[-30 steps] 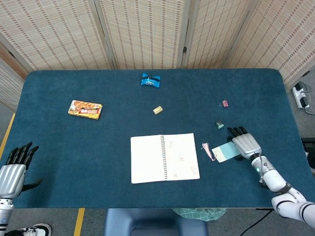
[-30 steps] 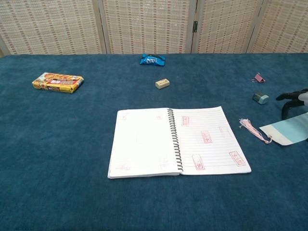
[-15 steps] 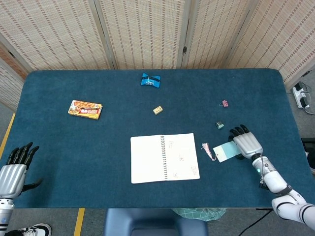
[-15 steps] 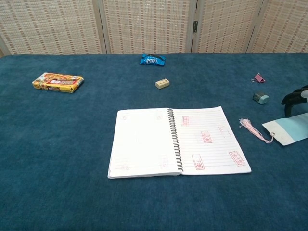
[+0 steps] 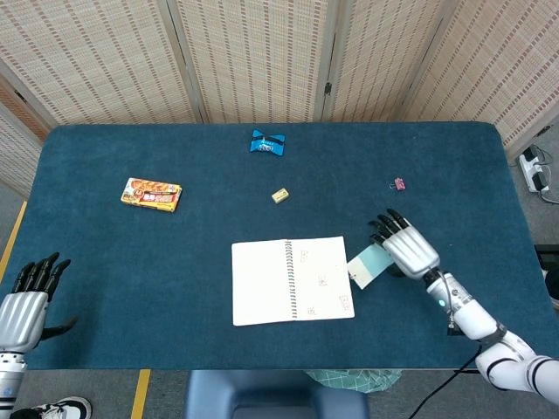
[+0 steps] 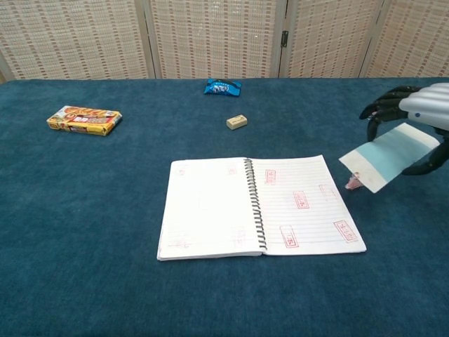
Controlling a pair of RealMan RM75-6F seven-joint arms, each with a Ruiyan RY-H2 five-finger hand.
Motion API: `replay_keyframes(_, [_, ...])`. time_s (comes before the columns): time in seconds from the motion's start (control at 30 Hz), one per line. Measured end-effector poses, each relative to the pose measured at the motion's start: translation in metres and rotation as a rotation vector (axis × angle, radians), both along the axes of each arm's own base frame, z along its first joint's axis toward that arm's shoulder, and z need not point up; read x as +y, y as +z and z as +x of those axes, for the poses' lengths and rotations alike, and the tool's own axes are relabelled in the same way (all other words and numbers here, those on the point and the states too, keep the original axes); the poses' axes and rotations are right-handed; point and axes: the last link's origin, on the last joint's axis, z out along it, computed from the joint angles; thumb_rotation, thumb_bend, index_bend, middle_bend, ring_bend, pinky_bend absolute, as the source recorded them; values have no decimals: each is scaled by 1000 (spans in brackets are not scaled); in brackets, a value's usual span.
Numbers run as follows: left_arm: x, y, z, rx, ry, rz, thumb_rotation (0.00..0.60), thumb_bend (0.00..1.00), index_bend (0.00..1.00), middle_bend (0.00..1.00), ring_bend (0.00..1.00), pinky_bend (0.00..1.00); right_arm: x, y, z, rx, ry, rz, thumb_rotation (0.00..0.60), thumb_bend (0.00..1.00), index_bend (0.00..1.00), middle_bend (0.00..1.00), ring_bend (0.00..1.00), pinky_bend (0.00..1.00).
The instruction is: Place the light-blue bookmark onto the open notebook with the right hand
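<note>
The open spiral notebook [image 5: 292, 280] [image 6: 261, 205] lies flat near the table's front middle, with red stamps on its lined right page. My right hand [image 5: 403, 246] [image 6: 417, 109] holds the light-blue bookmark [image 5: 368, 264] [image 6: 386, 156] lifted off the cloth, just right of the notebook's right edge. The bookmark tilts down toward the page, and its pink tassel [image 6: 353, 182] hangs at the lower end. My left hand [image 5: 28, 295] hovers over the table's left front corner with fingers spread, holding nothing.
On the blue tablecloth [image 5: 175, 253] lie an orange-yellow snack box [image 5: 151, 194] [image 6: 84, 119] at the left, a blue packet [image 5: 266, 142] [image 6: 223, 87] at the back, a small beige eraser [image 5: 280, 195] [image 6: 236, 122] and a pink clip [image 5: 398, 184].
My right hand has lifted the bookmark off the table and carried it left, toward the notebook's right edge. The small grey block is now hidden behind the hand. The left hand is still.
</note>
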Motion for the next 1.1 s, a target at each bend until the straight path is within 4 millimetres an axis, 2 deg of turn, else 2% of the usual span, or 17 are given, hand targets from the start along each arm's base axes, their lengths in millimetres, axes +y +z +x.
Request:
replay_keyframes(0.2, [-1, 3, 0, -10, 4, 10, 600, 222, 129, 0, 0, 17, 10, -10, 56, -65, 154, 64, 600, 232, 486, 180, 108, 0])
replay_keyframes(0.33, [-3, 5, 1, -14, -1, 18, 600, 222, 130, 0, 0, 13, 27, -16, 93, -116, 229, 120, 600, 231, 484, 179, 109, 0])
replay_keyframes(0.43, [-4, 6, 1, -14, -2, 25, 600, 222, 130, 0, 0, 14, 42, -18, 114, -129, 280, 162, 600, 230, 484, 178, 109, 0])
replay_keyframes(0.5, [-4, 7, 0, -13, 0, 28, 600, 221, 130, 0, 0, 14, 51, -19, 121, -117, 314, 186, 600, 231, 484, 177, 109, 0])
replay_keyframes(0.63, [-3, 8, -1, -7, 7, 38, 600, 222, 130, 0, 0, 14, 66, -21, 122, -44, 411, 219, 600, 232, 483, 169, 110, 0])
replay_keyframes(0.8, [-1, 6, -3, 9, 21, 41, 600, 223, 129, 0, 0, 14, 81, -26, 108, 51, 498, 284, 600, 232, 483, 168, 112, 0])
replay_keyframes(1.1, [6, 0, -8, 37, 56, 36, 600, 221, 129, 0, 0, 14, 54, -30, 86, 178, 575, 287, 600, 231, 474, 159, 106, 0])
